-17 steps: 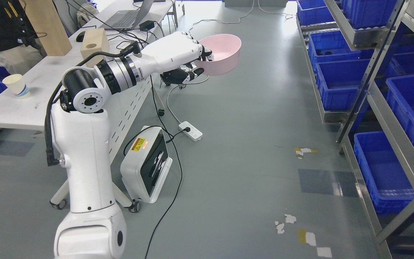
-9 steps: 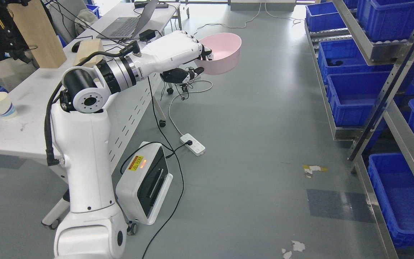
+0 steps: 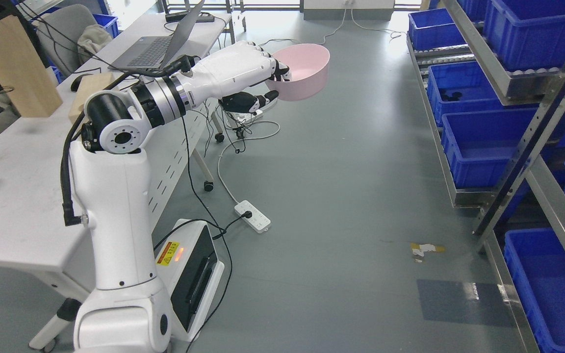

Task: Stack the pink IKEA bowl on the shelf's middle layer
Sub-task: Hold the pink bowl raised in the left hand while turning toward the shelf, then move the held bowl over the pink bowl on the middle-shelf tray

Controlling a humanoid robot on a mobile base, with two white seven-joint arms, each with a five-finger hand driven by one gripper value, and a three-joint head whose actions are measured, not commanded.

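My left hand (image 3: 269, 84) is shut on the near rim of a pink bowl (image 3: 303, 72), fingers over the rim and thumb under it. The bowl is held upright in the air, out in front of me above the grey floor. The left arm (image 3: 115, 196) reaches up and forward from the lower left. The metal shelf (image 3: 518, 142) with blue bins stands along the right side, well to the right of the bowl. My right hand is out of view.
A white table (image 3: 12, 196) with a laptop (image 3: 160, 44) and wooden blocks (image 3: 12, 68) runs along the left. A white box device (image 3: 189, 279), a power strip (image 3: 253, 215) and cables lie on the floor. Blue bins (image 3: 483, 142) fill the shelf.
The whole picture has shifted: the floor and table slid down and toward me, so the camera moved forward. The hand and bowl keep the same place in the picture.
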